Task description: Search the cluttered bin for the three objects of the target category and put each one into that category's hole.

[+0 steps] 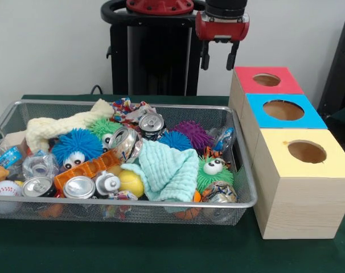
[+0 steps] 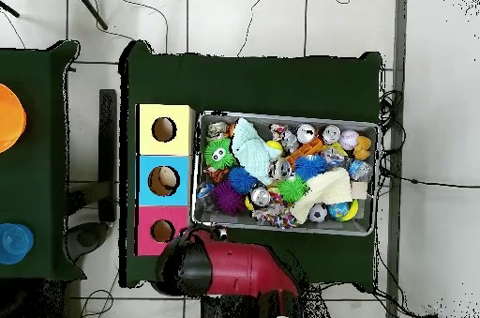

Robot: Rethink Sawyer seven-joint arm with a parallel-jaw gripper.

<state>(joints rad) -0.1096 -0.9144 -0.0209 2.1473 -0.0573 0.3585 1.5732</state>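
While the red and black arm hangs raised behind the wire bin [image 1: 243,200], its claw [image 1: 219,58] spread and empty above the table [image 1: 161,250] beside the red-topped box [image 1: 267,80], crumpled bottles [image 1: 40,165] with unreadable blue-and-white labels lie in the bin, and the blue-topped box's hole [image 1: 283,110] stands just right.

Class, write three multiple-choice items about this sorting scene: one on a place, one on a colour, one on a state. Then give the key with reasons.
1. Where is the blue-topped box?
A. Between the red-topped box and the yellow-topped box
B. Inside the basket
C. Under the table

2. What colour is the cloth in the basket?
A. Black
B. Pale green
C. Purple

3. What is the tool doing?
A. Gripping a can
B. Pressed into a hole
C. Hanging open and empty

Key: A, it is the middle box; B, it looks mint-coloured; C, nothing sits between its fingers.
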